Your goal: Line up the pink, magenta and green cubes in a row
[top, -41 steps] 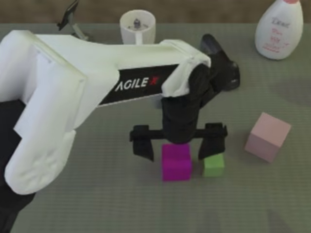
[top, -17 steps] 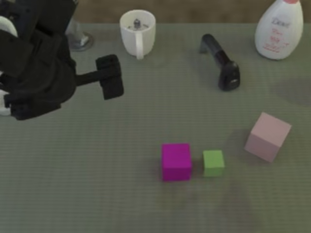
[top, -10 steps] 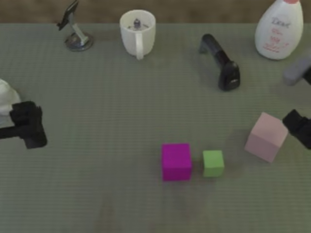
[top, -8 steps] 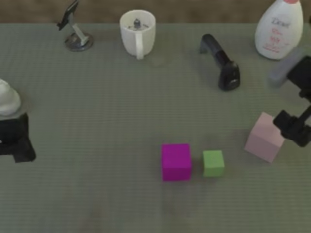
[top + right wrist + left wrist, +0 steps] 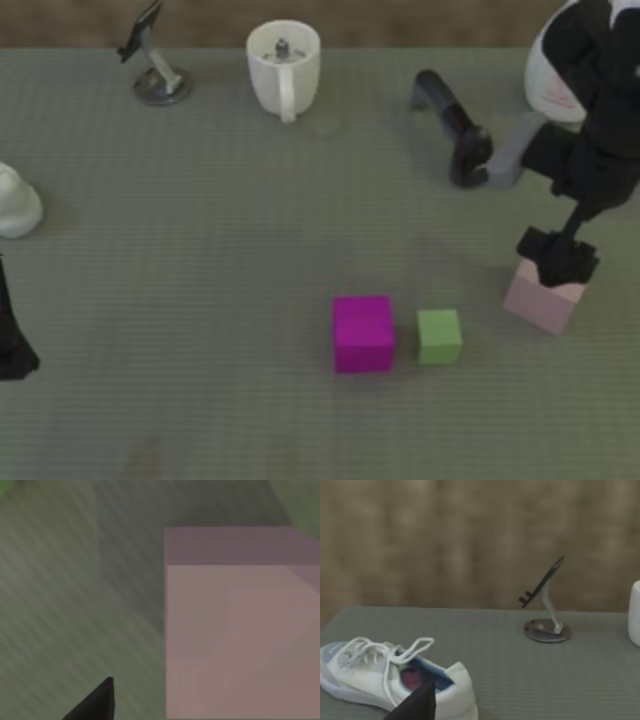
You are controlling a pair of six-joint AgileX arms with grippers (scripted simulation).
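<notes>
Hovering over the pink cube (image 5: 543, 302) at the tabletop's (image 5: 200, 250) right, your right end effector (image 5: 556, 256) seems spread wide, though that's uncertain; magenta cube (image 5: 362, 332) and green cube (image 5: 439, 336) sit just beside each other mid-table; left end effector (image 5: 12, 345) parked at left edge, its spread unreadable.

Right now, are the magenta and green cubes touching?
Apart. The top view shows a strip of bare table between the magenta cube and the green cube, which sit side by side.

Three cubes: pink cube (image 5: 541, 303), magenta cube (image 5: 362, 333), green cube (image 5: 439, 336).
</notes>
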